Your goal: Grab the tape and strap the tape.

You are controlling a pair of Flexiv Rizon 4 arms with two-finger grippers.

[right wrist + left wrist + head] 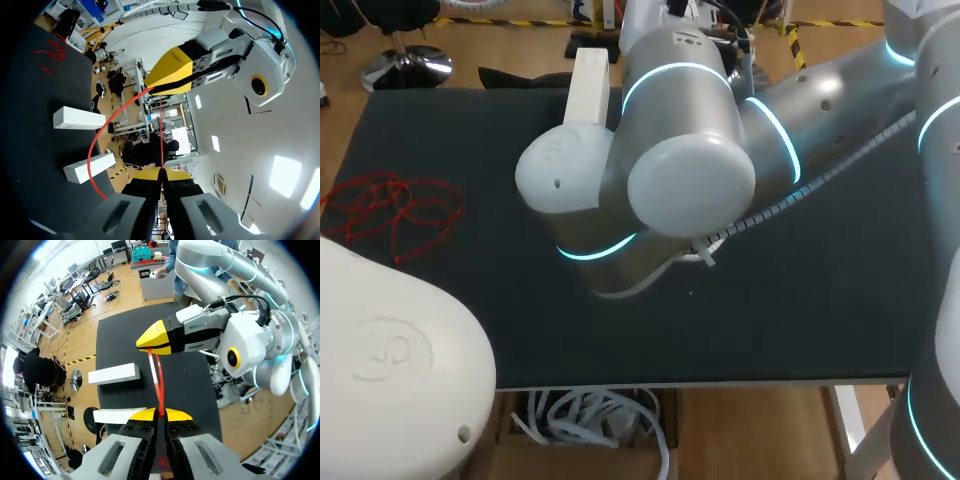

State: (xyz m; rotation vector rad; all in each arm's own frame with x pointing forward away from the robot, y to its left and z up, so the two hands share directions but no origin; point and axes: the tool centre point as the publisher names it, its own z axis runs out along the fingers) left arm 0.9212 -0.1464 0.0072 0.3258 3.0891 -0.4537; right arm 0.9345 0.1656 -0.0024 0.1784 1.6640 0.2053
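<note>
A thin red tape (159, 385) runs taut between my two grippers, the left pointing down and the right sideways, above the dark table. In the left wrist view my left gripper (160, 413) is shut on one end and my right gripper (150, 343) pinches the tape just ahead. In the right wrist view my right gripper (161, 172) is shut on the tape (161, 135), and my left gripper (152, 89) holds it ahead. A slack loop of tape (94, 145) bows out to one side. In the head view both grippers are hidden behind the arms.
A tangle of red tape (390, 210) lies on the black mat (800, 300) at the left. A white box (588, 85) stands at the far edge, and a second white box (117, 415) lies beside it.
</note>
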